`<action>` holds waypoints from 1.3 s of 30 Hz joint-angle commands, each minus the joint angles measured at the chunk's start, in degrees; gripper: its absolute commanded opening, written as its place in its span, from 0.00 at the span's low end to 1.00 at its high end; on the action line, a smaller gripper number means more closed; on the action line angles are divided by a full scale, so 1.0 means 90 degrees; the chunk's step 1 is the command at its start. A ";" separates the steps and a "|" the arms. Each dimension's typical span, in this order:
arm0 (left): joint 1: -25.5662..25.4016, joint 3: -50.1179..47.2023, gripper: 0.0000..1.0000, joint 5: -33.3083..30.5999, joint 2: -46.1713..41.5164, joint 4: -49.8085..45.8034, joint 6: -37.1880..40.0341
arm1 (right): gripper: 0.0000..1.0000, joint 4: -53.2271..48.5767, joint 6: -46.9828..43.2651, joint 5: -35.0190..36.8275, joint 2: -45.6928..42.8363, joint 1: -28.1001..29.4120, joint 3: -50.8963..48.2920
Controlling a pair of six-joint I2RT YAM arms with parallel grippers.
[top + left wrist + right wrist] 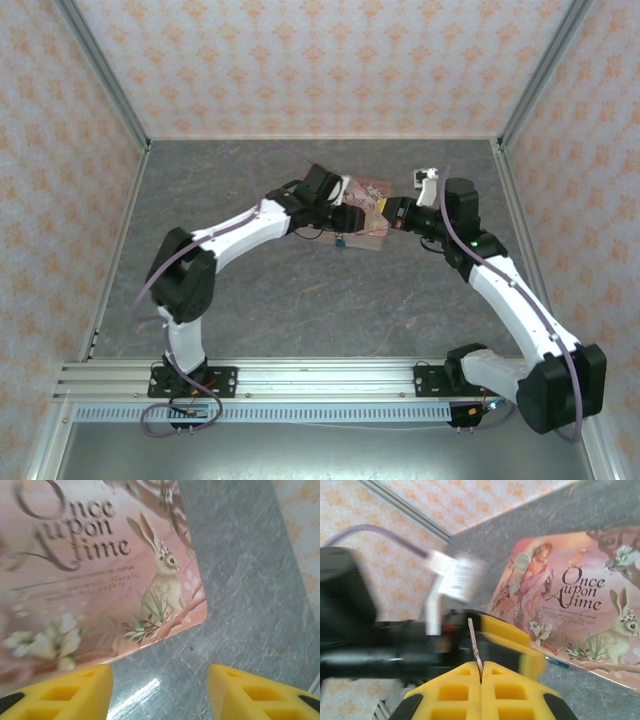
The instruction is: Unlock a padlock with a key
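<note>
Pinching the key (474,645) upright in the closed right jaws, left jaws spread apart above the pink box (75,580) corner. Tiny padlock (341,241) at that box's near edge on the desk (240,605): light, hard, likely to swing; best steadied by its body.

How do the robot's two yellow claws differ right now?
The left gripper has its fingers wide apart; the right gripper has them pressed together. The left gripper holds nothing; the right gripper pinches the thin metal key. Both have yellow fingers and sit by the pink box.
</note>
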 commanded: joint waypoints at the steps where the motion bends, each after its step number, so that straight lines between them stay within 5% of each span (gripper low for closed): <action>1: 0.0148 -0.0819 0.58 -0.0646 -0.0792 0.1131 -0.0107 | 0.00 0.1000 0.0424 -0.0412 0.0339 -0.0027 -0.0172; 8: 0.0158 -0.2278 0.73 -0.1150 -0.1524 0.1856 -0.0224 | 0.00 0.1601 0.0539 -0.0522 0.1652 -0.0027 -0.0065; 20: 0.0158 -0.2942 0.73 -0.0755 -0.0778 0.2935 -0.0895 | 0.00 0.2877 0.0745 -0.0808 0.3175 -0.0334 -0.0205; 39: 0.0149 -0.2880 0.72 -0.0631 0.0102 0.3557 -0.0969 | 0.00 0.2002 0.0581 -0.0586 0.3607 -0.0274 -0.0533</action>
